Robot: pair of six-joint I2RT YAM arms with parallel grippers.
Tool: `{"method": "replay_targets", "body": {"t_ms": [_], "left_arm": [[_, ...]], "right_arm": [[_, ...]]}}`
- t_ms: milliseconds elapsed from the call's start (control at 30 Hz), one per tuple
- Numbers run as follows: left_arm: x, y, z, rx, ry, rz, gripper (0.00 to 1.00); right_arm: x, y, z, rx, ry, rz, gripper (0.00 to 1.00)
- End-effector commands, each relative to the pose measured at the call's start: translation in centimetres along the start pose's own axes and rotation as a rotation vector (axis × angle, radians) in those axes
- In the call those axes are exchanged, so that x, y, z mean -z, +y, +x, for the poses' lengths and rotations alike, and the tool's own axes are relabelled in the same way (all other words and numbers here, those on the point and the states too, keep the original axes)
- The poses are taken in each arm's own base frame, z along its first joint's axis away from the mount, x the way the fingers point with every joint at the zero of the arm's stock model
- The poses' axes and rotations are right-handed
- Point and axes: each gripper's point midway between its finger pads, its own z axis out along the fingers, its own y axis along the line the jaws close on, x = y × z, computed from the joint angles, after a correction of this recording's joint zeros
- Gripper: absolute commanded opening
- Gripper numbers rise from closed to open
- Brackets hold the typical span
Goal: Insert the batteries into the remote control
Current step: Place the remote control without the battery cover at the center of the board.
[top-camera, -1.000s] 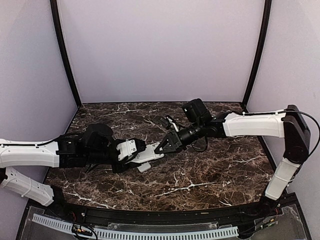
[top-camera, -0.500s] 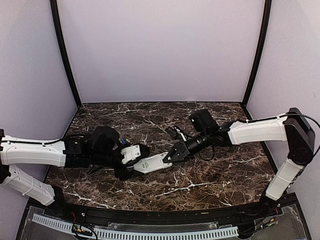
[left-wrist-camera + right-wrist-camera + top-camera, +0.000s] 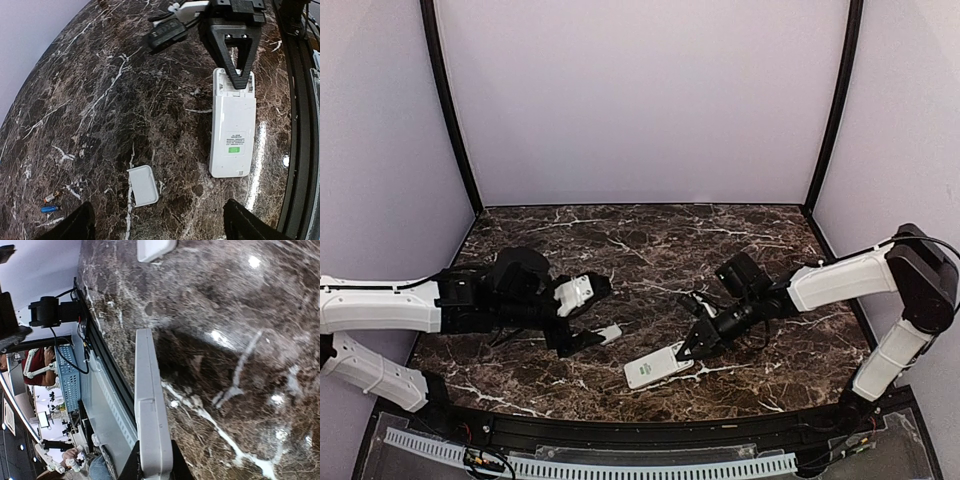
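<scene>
The remote control (image 3: 658,365) lies back-up near the table's front edge, its green sticker showing in the left wrist view (image 3: 232,132). My right gripper (image 3: 696,345) is shut on its far end; in the right wrist view the remote (image 3: 150,405) shows edge-on between the fingers (image 3: 132,467). My left gripper (image 3: 590,315) is open and empty, above and to the left of the remote. Two batteries, one blue (image 3: 50,209) and one orange and white, lie on the marble at the lower left of the left wrist view. I cannot make them out in the top view.
A small loose white cover piece (image 3: 609,333) lies on the marble between my left gripper's fingers and the remote; it also shows in the left wrist view (image 3: 142,185). The table's black front rail (image 3: 640,432) runs close to the remote.
The left gripper has let go of the remote and opened, drawing back left. The right gripper has carried the remote right and toward the front edge.
</scene>
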Motion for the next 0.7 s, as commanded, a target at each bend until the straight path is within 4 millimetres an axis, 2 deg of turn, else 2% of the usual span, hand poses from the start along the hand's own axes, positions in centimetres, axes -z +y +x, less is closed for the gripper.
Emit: {"method": "replay_targets", "body": {"t_ms": [0,167,267,400,667], "left_arm": [[1.4,4.3,-1.1,0.149,-0.018,-0.188,0.89],[2.0,6.6,0.0,0.237,0.026,-0.278,0.89],[2.5,7.5,0.3,0.257,0.031,-0.316,0.89],[2.7,7.9,0.4,0.260,0.027,-0.334,0.89],[2.5,8.4,1.0,0.266,0.052,-0.368,0.89]], "right_arm": [[0.4,-2.1,0.0,-0.044,-0.048,0.052,0.00],[0.1,-4.1,0.5,-0.098,-0.067,0.110,0.00],[0.3,-5.8,1.2,-0.130,-0.076,0.180,0.11],[0.4,-7.0,1.7,-0.151,-0.072,0.236,0.21],[0.6,-7.7,2.0,-0.167,-0.064,0.276,0.30]]}}
